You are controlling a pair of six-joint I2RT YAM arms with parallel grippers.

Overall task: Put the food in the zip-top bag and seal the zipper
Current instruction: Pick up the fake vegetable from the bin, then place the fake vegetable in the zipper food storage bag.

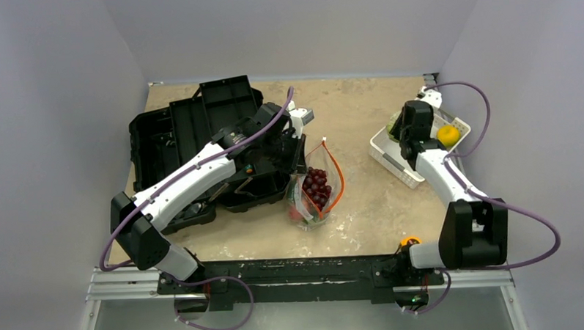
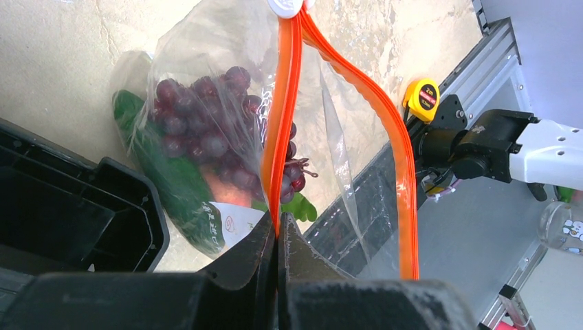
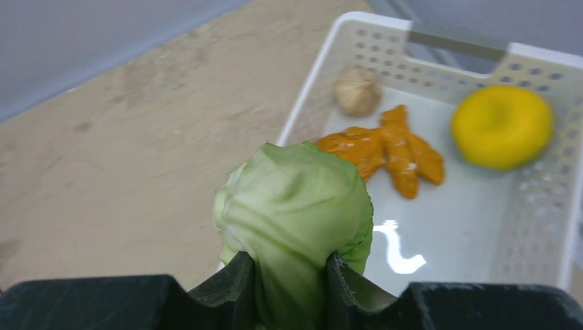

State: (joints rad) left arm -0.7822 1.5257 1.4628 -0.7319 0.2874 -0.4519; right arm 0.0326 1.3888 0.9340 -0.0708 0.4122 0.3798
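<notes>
The clear zip-top bag (image 1: 315,190) stands at the table's middle, mouth open, with purple grapes (image 2: 199,127) and a green cucumber (image 2: 165,182) inside. Its orange-red zipper (image 2: 282,117) runs up in two strips. My left gripper (image 2: 277,234) is shut on one zipper strip and holds the mouth up; in the top view it is at the bag's upper left (image 1: 297,139). My right gripper (image 3: 289,265) is shut on the pale green cabbage (image 3: 295,206), held above the far-left side of the white basket (image 1: 391,150). A yellow lemon (image 3: 502,126) lies in the basket.
An open black toolbox (image 1: 193,139) lies left of the bag, under my left arm. The basket (image 3: 543,227) also holds an orange-brown toy food (image 3: 388,148) and a small beige piece (image 3: 357,91). A yellow tape measure (image 2: 421,97) sits by the front rail.
</notes>
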